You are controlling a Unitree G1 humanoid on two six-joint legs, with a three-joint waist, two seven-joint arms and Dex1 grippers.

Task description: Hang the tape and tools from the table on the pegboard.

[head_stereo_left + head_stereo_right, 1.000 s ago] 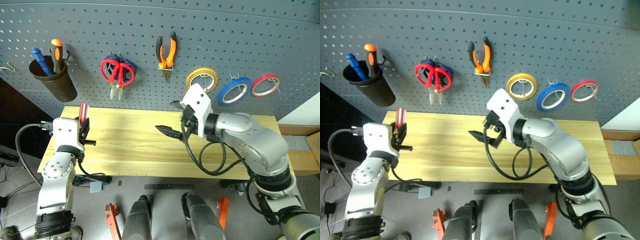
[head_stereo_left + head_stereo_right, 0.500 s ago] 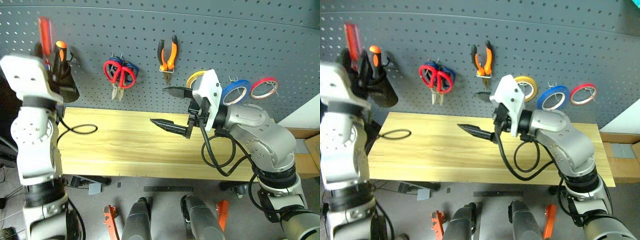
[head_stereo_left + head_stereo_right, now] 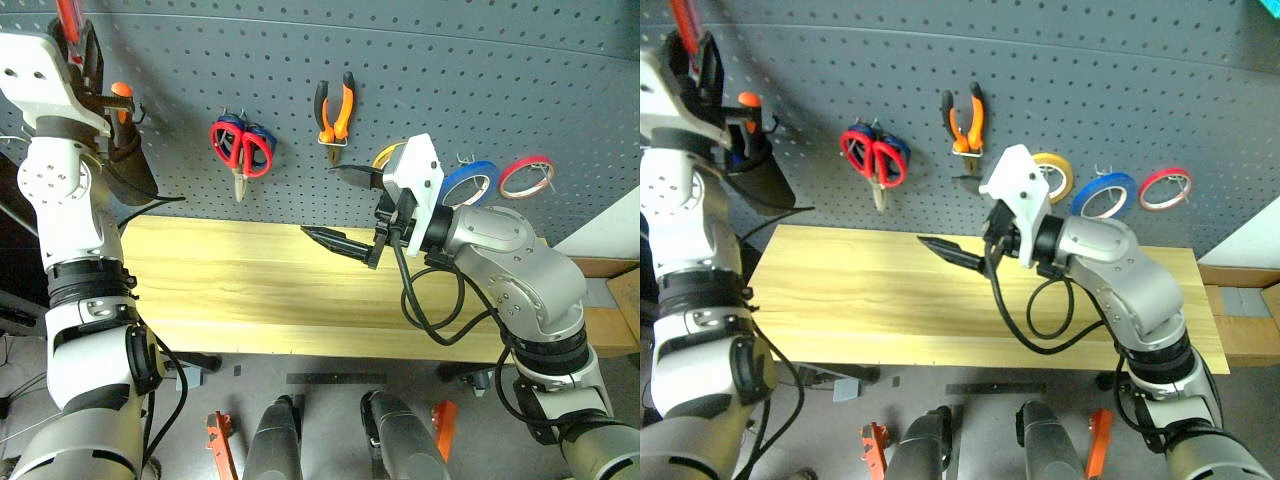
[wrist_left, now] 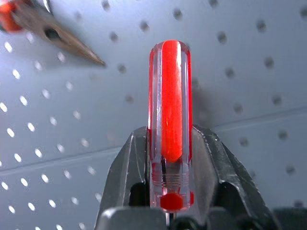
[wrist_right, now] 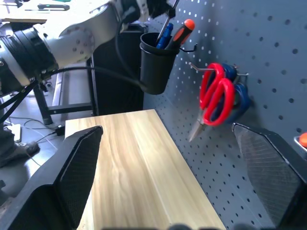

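Upper left, the left gripper (image 4: 165,158) clamps the red-handled screwdriver (image 4: 169,115) over the black cup; centre — the right gripper (image 3: 345,212) gapes, empty.

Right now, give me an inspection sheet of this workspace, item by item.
Surface: table bare.
Job's things: red-handled screwdriver in left gripper; red-handled scissors, pliers and blue tape hang on the pegboard.
Clutter: black cup with two screwdrivers; yellow tape; red-pink tape.
Grippers: left gripper shut on the screwdriver, raised near the cup; right gripper open, empty, above the table.
Cables: black cable looped on the right arm.
Surroundings: grey floor.
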